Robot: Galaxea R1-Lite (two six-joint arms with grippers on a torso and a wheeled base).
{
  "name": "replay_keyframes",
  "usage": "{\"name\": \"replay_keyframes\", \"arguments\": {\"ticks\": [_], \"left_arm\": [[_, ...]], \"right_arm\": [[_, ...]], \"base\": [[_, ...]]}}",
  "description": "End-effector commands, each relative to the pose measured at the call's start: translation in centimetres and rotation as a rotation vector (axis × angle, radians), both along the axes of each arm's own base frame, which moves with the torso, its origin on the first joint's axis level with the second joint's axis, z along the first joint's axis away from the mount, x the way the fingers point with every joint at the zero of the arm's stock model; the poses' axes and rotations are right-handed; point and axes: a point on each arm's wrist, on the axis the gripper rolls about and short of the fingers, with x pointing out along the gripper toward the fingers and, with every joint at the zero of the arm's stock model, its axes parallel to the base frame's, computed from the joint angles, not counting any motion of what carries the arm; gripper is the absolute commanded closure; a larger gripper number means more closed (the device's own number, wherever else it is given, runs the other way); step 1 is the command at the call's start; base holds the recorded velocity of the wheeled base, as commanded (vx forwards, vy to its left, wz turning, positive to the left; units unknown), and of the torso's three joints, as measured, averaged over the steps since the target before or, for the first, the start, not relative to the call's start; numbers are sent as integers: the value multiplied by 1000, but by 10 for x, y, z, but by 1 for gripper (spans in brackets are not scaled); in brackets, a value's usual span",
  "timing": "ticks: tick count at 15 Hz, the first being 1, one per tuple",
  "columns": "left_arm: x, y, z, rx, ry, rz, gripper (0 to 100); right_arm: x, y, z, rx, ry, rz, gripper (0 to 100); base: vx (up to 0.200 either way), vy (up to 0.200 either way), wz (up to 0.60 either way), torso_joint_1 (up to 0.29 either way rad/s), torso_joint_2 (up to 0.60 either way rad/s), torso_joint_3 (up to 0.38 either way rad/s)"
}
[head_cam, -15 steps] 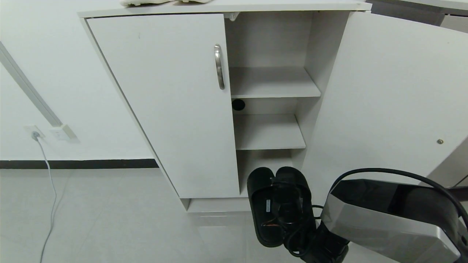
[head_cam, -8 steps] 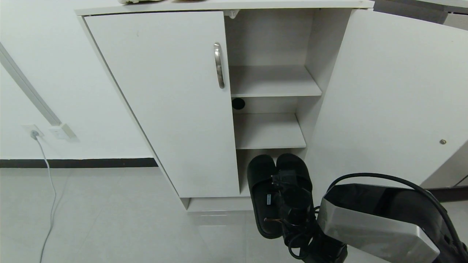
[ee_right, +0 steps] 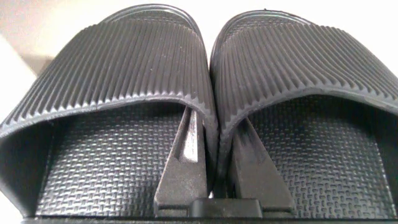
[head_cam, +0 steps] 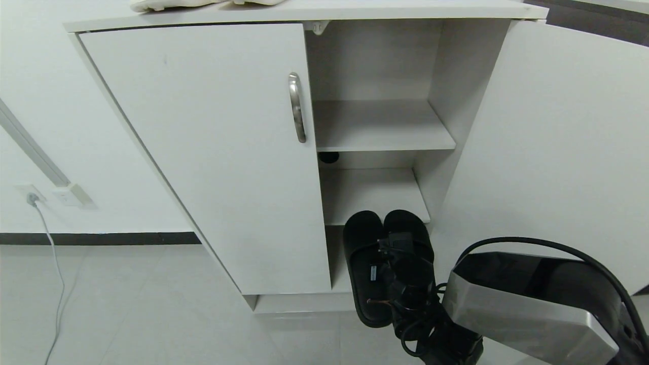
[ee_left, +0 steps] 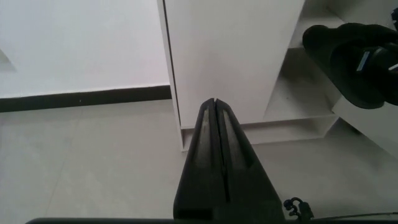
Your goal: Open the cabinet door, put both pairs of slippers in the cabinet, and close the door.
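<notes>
A white cabinet (head_cam: 375, 126) stands against the wall, its right door (head_cam: 552, 142) swung open and its left door (head_cam: 213, 152) closed. A pair of black slippers (head_cam: 362, 248) hangs side by side before the lower shelves, toes just over the middle shelf's front edge. My right gripper (head_cam: 398, 253) is shut on them; in the right wrist view its fingers (ee_right: 186, 162) pinch the adjoining inner walls of the black slippers (ee_right: 124, 81). A pale second pair (head_cam: 167, 4) lies on the cabinet top. My left gripper (ee_left: 214, 106) is shut, low above the floor facing the cabinet base, with the black slippers (ee_left: 348, 56) beyond.
The left door carries a metal handle (head_cam: 297, 107). Inside are three bare shelves and a dark round hole (head_cam: 328, 157) in the back panel. A wall socket with a grey cable (head_cam: 31, 198) sits at the left. Pale floor tiles (head_cam: 142, 314) lie in front.
The head camera has shifted, so the cabinet sits differently in the picture. My right gripper has carried the black slippers up and forward, from below the middle shelf's edge to overlapping it.
</notes>
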Motion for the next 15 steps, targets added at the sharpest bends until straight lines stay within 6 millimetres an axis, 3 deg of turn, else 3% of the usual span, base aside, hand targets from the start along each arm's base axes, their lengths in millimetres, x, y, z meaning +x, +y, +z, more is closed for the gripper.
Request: {"name": "replay_keyframes", "arguments": {"ticks": [1,4,7,12,15], "left_arm": [[0,0,0,0,1,0,100],[0,0,0,0,1,0,100],[0,0,0,0,1,0,100],[0,0,0,0,1,0,100],[0,0,0,0,1,1,100]], "right_arm": [[0,-1,4,6,-6,-2,100],[1,0,4,6,-6,-1,100],[12,-3,5,-9,14,-23,100],[41,6,20,13,72,-52,100],[71,11,31,29,103,-77,100]], "base": [[200,0,0,2,7,2],[200,0,0,1,1,-1],[0,0,0,0,0,0],[0,0,0,0,0,0],[0,0,0,0,0,0]]}}
